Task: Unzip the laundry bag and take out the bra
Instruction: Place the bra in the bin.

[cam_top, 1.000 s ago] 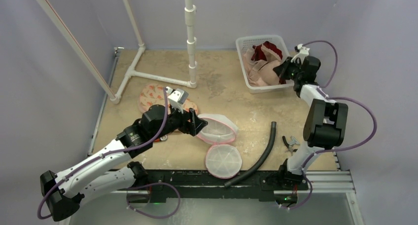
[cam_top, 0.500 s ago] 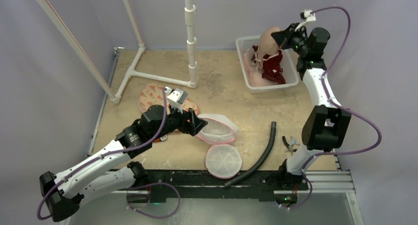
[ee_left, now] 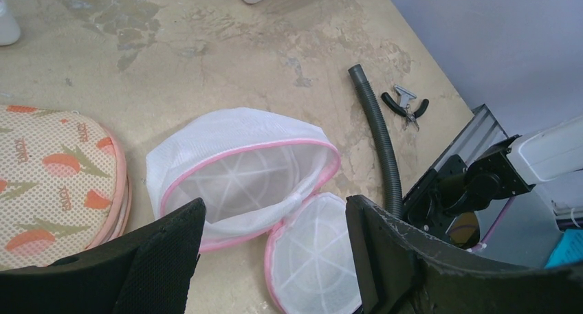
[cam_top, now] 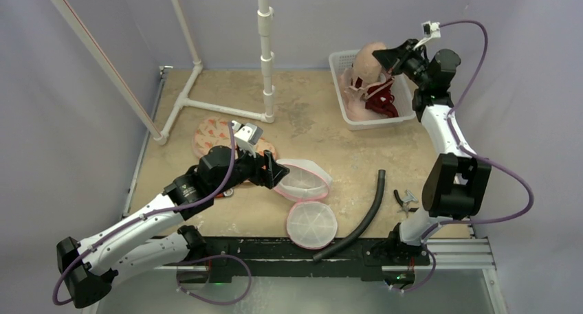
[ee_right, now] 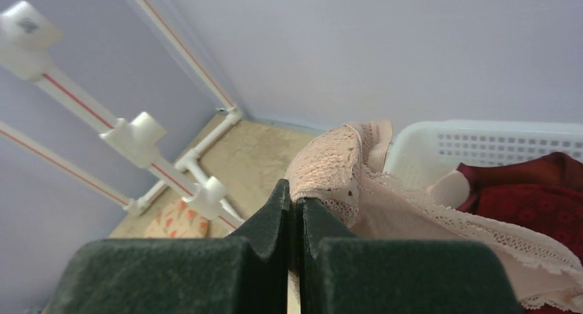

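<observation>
The white mesh laundry bag with pink trim lies open on the table, its round lid flapped toward the near edge. The inside that shows looks empty in the left wrist view. My left gripper is open and hovers just left of the bag, with its jaws wide apart by the bag's upper left edge. My right gripper is shut on a beige lace bra and holds it up above the white basket. The wrist view shows the lace edge pinched at the fingertips.
A dark red garment lies in the basket with pale cloth. A peach-printed round bag lies left of my left gripper. A black hose and pliers lie at the near right. A white pipe frame stands at the back.
My right gripper rose from inside the basket with the beige bra, lifting it clear of the pile. The left arm has barely moved.
</observation>
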